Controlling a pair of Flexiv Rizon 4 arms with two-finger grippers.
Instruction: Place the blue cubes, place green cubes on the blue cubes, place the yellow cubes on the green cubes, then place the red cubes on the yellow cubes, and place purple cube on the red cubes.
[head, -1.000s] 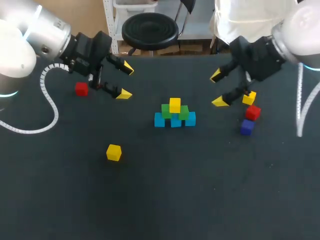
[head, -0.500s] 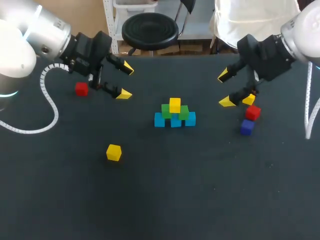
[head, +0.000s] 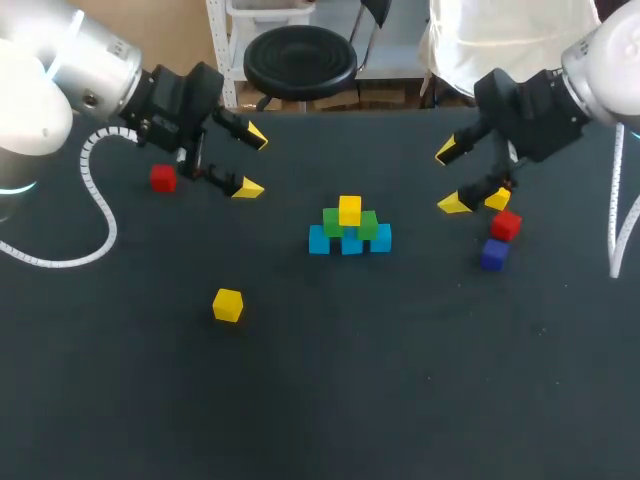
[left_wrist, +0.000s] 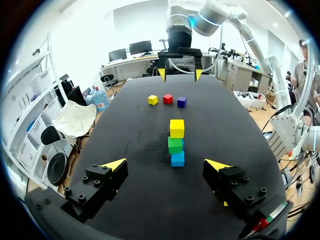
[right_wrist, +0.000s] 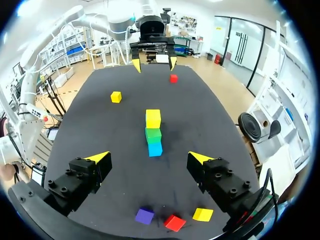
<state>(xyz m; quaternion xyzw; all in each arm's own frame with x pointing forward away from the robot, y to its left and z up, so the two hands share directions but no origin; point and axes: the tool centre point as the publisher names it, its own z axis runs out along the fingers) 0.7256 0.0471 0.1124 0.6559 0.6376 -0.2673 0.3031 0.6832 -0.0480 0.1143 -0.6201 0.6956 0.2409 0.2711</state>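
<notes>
Three blue cubes (head: 351, 244) stand in a row mid-table, with two green cubes (head: 367, 225) on them and one yellow cube (head: 349, 210) on top. A loose yellow cube (head: 228, 305) lies front left and a red cube (head: 163, 178) back left. At the right lie a yellow cube (head: 498, 198), a red cube (head: 506, 225) and the purple cube (head: 493, 254). My left gripper (head: 252, 161) hovers open beside the left red cube. Open too, my right gripper (head: 450, 178) hangs just left of the right yellow cube. Both face the stack (left_wrist: 176, 144) (right_wrist: 153, 134) with nothing between their fingers.
The dark table (head: 400, 380) spreads wide in front of the stack. In the right wrist view the purple cube (right_wrist: 144, 216), red cube (right_wrist: 174, 222) and yellow cube (right_wrist: 202, 214) lie under my gripper (right_wrist: 149, 157). A grey cable (head: 100, 215) loops by my left arm.
My right gripper shifted a little to the right, nearer the three cubes there, then held still. The left arm and all cubes stayed put.
</notes>
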